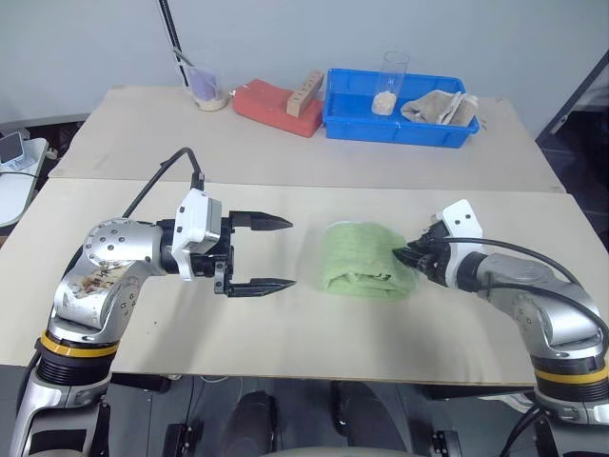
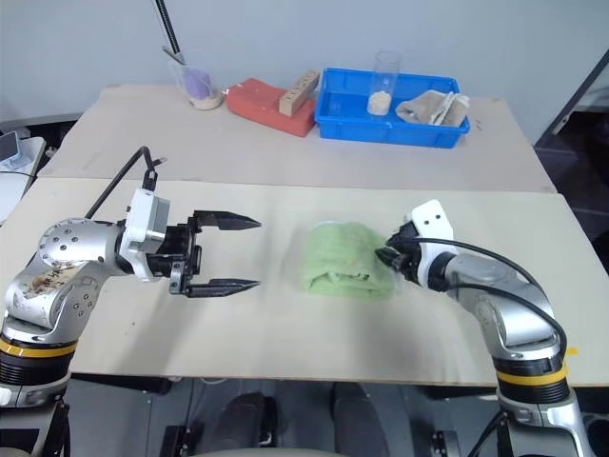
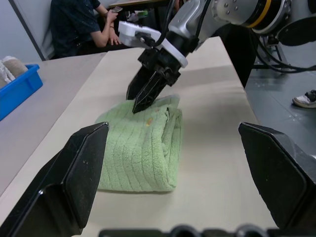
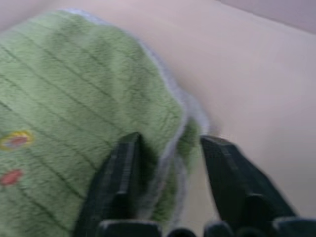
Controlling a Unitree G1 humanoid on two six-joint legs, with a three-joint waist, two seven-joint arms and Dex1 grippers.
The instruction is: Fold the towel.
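The towel, a light green cloth with white edging, lies folded into a small pad in the middle of the near table. My right gripper is at the pad's right end. In the right wrist view its fingers stand open, one resting on the towel, with the white-edged fold between them. My left gripper hovers open a short way left of the towel, pointing at it and holding nothing. In the left wrist view the towel lies between its wide-apart fingers.
At the back of the far table a blue tray holds a glass jar and a beige rag. Left of it are a red block with a wooden piece and a cup. A person sits beyond the table.
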